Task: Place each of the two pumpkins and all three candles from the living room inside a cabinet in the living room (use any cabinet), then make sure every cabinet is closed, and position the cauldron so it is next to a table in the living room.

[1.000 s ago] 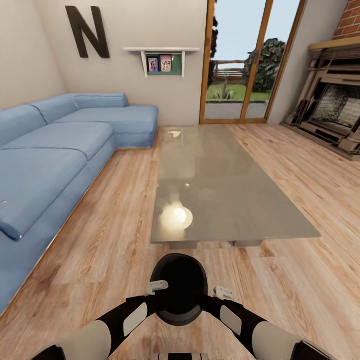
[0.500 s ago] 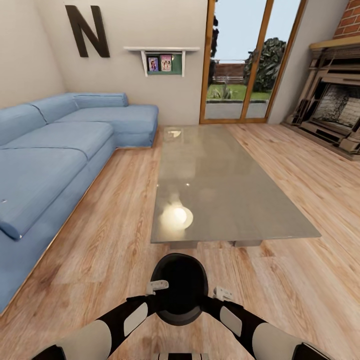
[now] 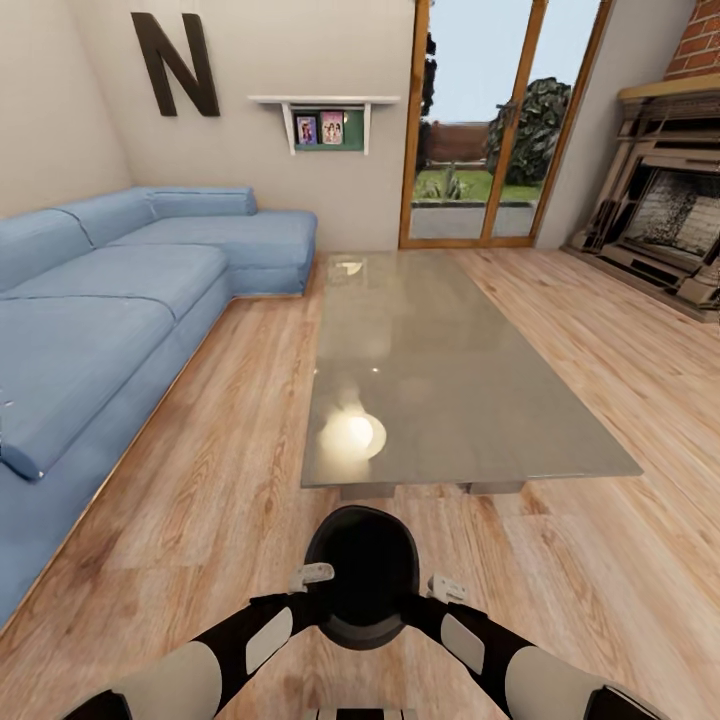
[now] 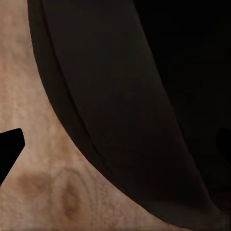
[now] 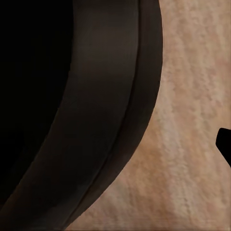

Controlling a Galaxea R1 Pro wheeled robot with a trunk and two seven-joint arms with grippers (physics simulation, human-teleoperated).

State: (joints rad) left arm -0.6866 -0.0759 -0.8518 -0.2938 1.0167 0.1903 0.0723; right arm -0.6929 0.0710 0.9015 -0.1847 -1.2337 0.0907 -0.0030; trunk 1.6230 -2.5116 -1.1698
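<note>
Right now the cauldron [image 3: 360, 575] sits between the two claws, its wide black mouth facing up, above the wooden floor [image 3: 230, 480]. The left claw [image 3: 312, 574] presses at one side of the rim and the right claw [image 3: 446, 586] at the opposite side, so the pot appears pinned between both arms. Whether each claw's own fingers are apart or together, I cannot tell. From the left wrist, the cauldron [image 4: 144, 110] is a dark curved wall with the thick rim close up, and one dark fingertip [image 4: 9, 147] shows off to the side over the floor. From the right wrist, the cauldron [image 5: 72, 120] again looms close, floor [image 5: 187, 159] beyond it. Just ahead of both claws lies the table [image 3: 430, 380], its glossy grey top bare, near the pot but apart from it. Farther off beside the left claw runs a blue sofa [image 3: 100, 320]; a stone fireplace [image 3: 670, 220] stands far beyond the right claw.
</note>
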